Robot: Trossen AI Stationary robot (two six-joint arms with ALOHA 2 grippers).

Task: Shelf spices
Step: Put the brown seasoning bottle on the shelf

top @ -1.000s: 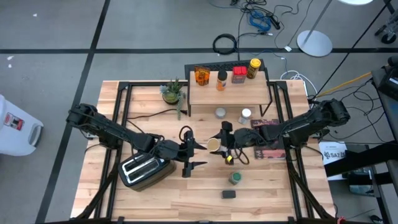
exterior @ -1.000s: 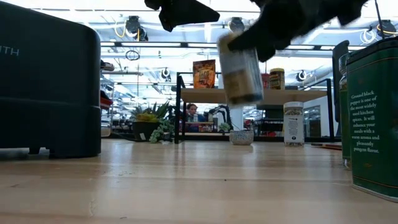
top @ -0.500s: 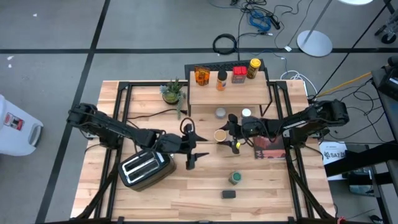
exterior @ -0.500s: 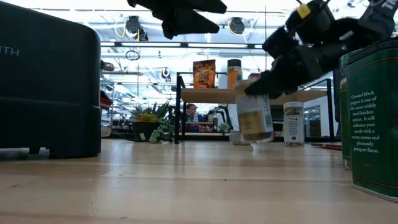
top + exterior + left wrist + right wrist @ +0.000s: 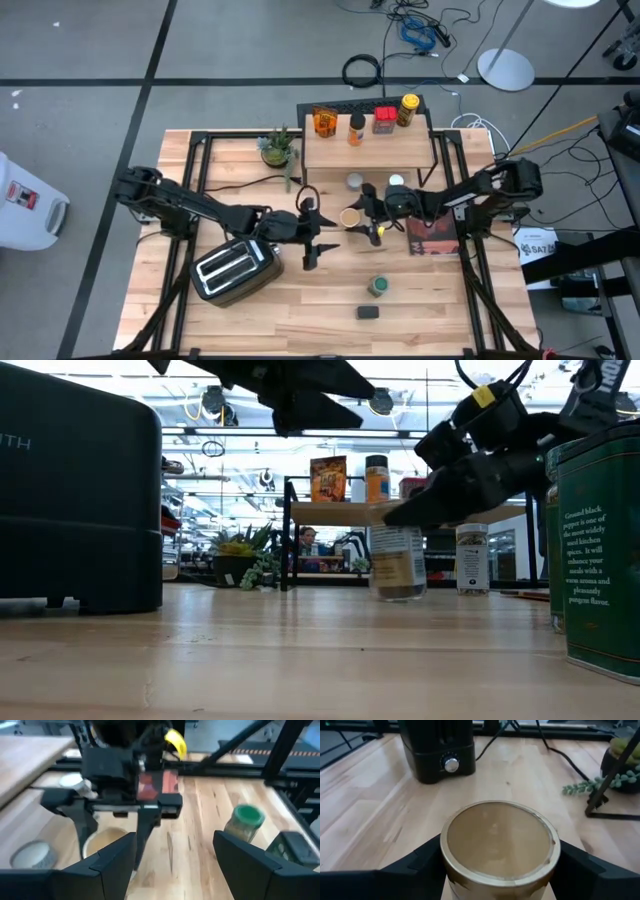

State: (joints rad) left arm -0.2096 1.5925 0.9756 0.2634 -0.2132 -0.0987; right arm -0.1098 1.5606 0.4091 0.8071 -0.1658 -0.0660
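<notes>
A tan jar with a gold lid [image 5: 349, 218] [image 5: 398, 563] stands upright on the table in front of the shelf [image 5: 368, 148], and my right gripper [image 5: 354, 215] [image 5: 497, 870] is shut on it. Several spices stand on the shelf top: an orange jar [image 5: 323, 121], a black-capped orange bottle [image 5: 356, 128], a red tin [image 5: 384, 120] and a yellow jar [image 5: 408, 109]. Two pale-lidded jars [image 5: 354, 181] [image 5: 396, 183] stand on the table below the shelf's near edge. My left gripper [image 5: 317, 240] [image 5: 172, 865] hangs open above the table, just left of the tan jar, holding nothing. My right gripper pinches the tan jar's top end, at the sides of the gold lid [image 5: 444, 857], between its two fingers. The fingers [image 5: 425, 508] come from the table's right side, slanting slightly downward. The jar stands upright with its bottom [image 5: 398, 596] on the table.
A black toaster [image 5: 233, 272] stands at the near left and a potted plant [image 5: 278, 147] left of the shelf. A green-lidded jar [image 5: 378, 286] and a dark tin [image 5: 368, 312] stand nearer the front edge. A dark red packet [image 5: 432, 228] lies under my right arm.
My right gripper has come down and slightly toward the far edge with the tan jar. The jar was lifted and tilted; now it stands upright on the table. My left gripper has drifted toward the far edge, still open.
</notes>
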